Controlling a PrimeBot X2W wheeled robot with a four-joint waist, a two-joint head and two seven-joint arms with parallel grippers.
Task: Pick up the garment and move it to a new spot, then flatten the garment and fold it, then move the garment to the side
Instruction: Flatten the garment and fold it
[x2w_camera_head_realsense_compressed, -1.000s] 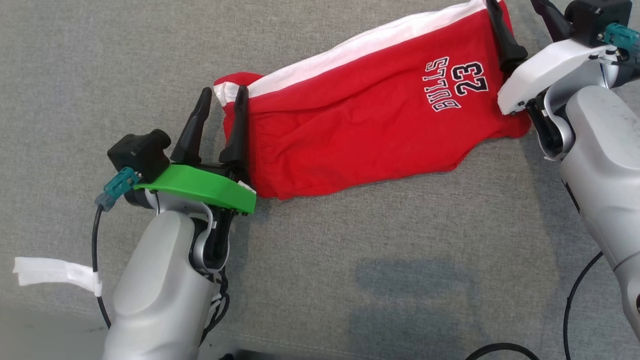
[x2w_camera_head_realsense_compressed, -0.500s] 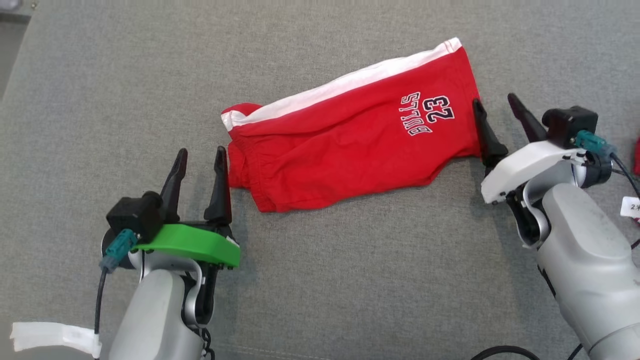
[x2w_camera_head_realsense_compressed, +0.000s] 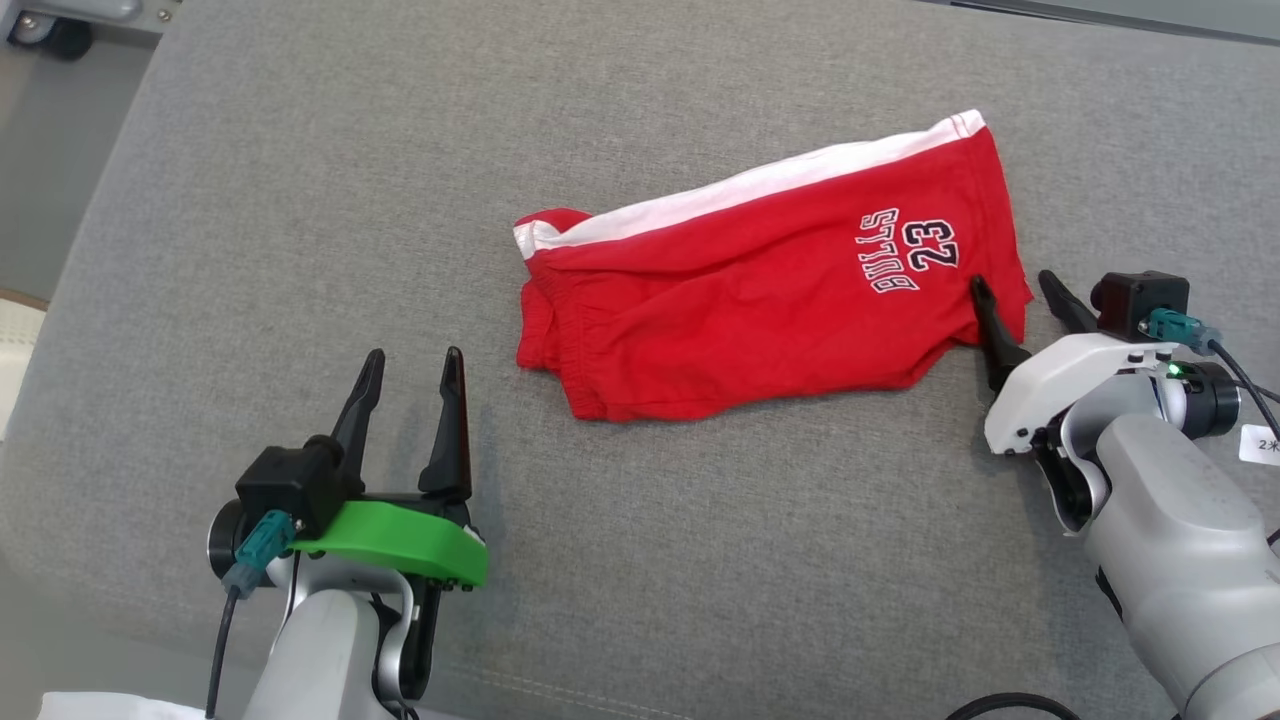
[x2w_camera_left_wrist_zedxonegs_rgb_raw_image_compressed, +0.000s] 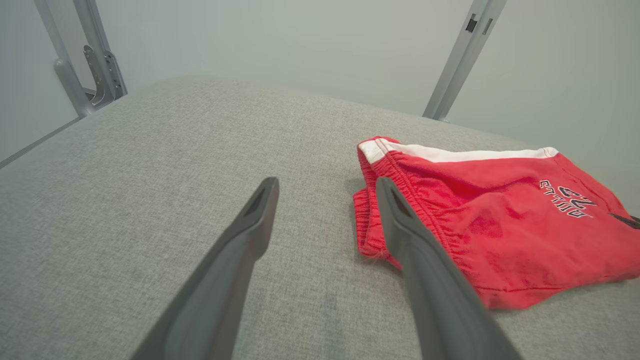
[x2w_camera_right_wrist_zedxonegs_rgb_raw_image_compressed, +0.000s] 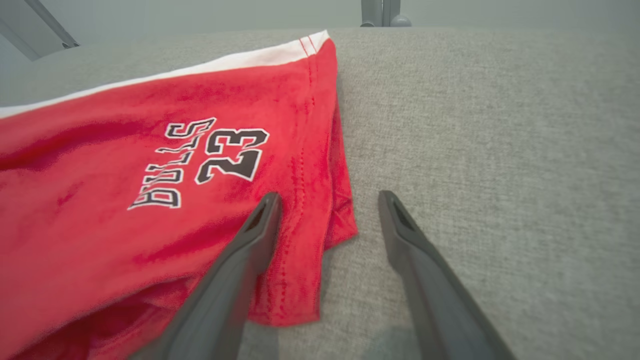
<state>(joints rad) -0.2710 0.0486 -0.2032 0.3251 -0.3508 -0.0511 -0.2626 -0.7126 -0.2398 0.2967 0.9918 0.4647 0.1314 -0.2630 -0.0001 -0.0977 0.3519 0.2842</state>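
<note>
In the head view, the garment, a pair of red shorts, is lying flat on the grey upholstered surface. It is stretching from its elastic waistband near the centre up and to the right, as far as the leg hem. A white stripe is running along its far edge, and the print "BULLS 23" is sitting near the hem end. The left gripper, on a green wrist cover, is sitting at the lower left. It is apart from the waistband, its fingers spread with nothing between them. The right gripper, on a white wrist cover, is sitting at the hem corner of the shorts. Its fingers are also spread, one overlapping the red corner and the other over bare grey fabric.

In the left wrist view, the left gripper's fingers are standing wide apart with only grey surface between them. The shorts are lying beyond the right-hand finger, the gathered waistband facing the gripper. That fingertip is overlapping the waistband, but contact cannot be judged. A metal post is rising behind.

In the right wrist view, the right gripper's fingers are parted and gripping nothing. The left-hand one is lying over the stitched hem and the right-hand one over bare surface, with the hem corner ending between them. Whether the finger is touching the cloth cannot be told.
</note>
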